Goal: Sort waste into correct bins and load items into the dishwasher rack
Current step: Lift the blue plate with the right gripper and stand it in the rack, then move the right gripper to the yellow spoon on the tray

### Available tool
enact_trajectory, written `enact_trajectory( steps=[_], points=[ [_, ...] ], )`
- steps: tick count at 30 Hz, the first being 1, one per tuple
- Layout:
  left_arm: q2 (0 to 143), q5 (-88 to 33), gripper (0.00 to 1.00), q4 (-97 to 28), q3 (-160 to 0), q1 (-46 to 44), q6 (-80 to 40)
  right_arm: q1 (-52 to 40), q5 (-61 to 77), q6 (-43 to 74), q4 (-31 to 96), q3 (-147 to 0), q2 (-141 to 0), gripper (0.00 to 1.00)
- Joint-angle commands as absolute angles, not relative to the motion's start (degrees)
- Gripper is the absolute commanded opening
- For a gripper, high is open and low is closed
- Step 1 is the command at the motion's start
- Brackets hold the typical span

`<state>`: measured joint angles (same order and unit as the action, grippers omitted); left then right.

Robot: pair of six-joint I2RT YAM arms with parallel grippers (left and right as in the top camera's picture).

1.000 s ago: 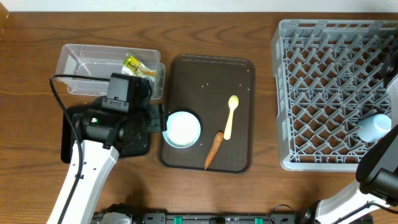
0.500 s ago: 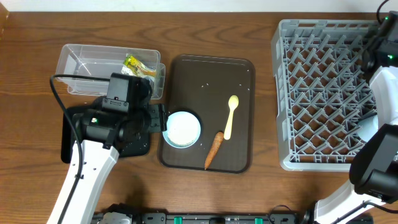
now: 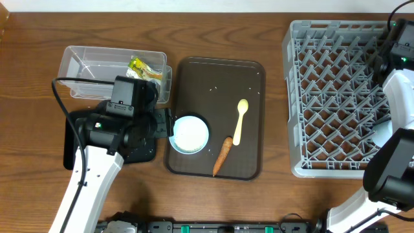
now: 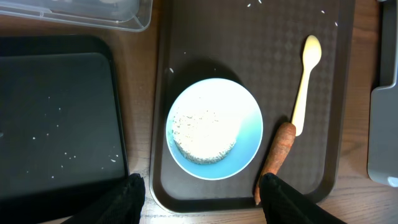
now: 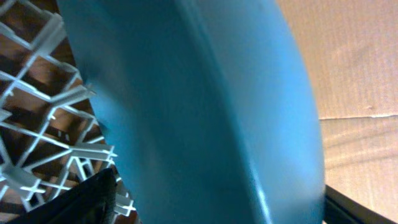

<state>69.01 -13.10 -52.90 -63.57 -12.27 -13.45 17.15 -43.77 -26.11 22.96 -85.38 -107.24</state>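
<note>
A light-blue bowl with white rice in it sits on the brown tray. Beside it lie the orange carrot and the pale yellow spoon. My left gripper hovers open at the tray's near-left side, over the black bin's edge, holding nothing. In the right wrist view a large blue plate stands on edge against the grey rack. My right gripper has its fingers spread wide on either side of the plate.
A clear tub at the back left holds a yellow-green wrapper. The black bin lies under my left arm with a few rice grains in it. Loose grains dot the tray. My right arm reaches along the rack's right side.
The right arm swung from the rack's near-right corner up to its far-right corner, and is still moving. The left arm, bowl, carrot and spoon have not moved.
</note>
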Motion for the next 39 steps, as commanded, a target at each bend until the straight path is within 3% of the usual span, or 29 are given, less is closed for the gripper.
enact_trajectory(
  steps=[1,6,11,20,23,28,39],
  points=[
    [68.86,-12.36,0.62,-53.1,-64.25,-12.27,-13.13,16.53,-41.87,-23.59,22.98,-84.97,-102.06,0.9],
    [68.86,-12.36,0.62,-53.1,-64.25,-12.27,-13.13,16.23,-39.09,-23.57,24.51,-84.97,-97.03,0.99],
    [68.86,-12.34,0.62,-53.1,-64.25,-12.27,-13.13,14.44,-31.42,-21.69,30.02,-84.97,-92.86,0.99],
    [68.86,-12.34,0.62,-53.12,-64.25,-12.27,-13.1,6.96,11.42,-8.32,46.11,-84.97,-88.51,0.94],
    [68.86,-12.27,0.62,-53.34,-64.25,-12.27,-13.08,2.55,18.61,-6.83,50.0,-84.95,-88.79,0.91],
    [68.86,-8.86,0.62,-54.85,-64.25,-12.27,-13.1,-7.11,17.72,-4.14,53.93,-84.93,-89.69,0.91],
    [68.86,-7.62,0.62,-56.55,-64.25,-12.27,-13.1,-25.04,1.65,16.27,53.49,-84.9,-100.2,0.93]
  ],
)
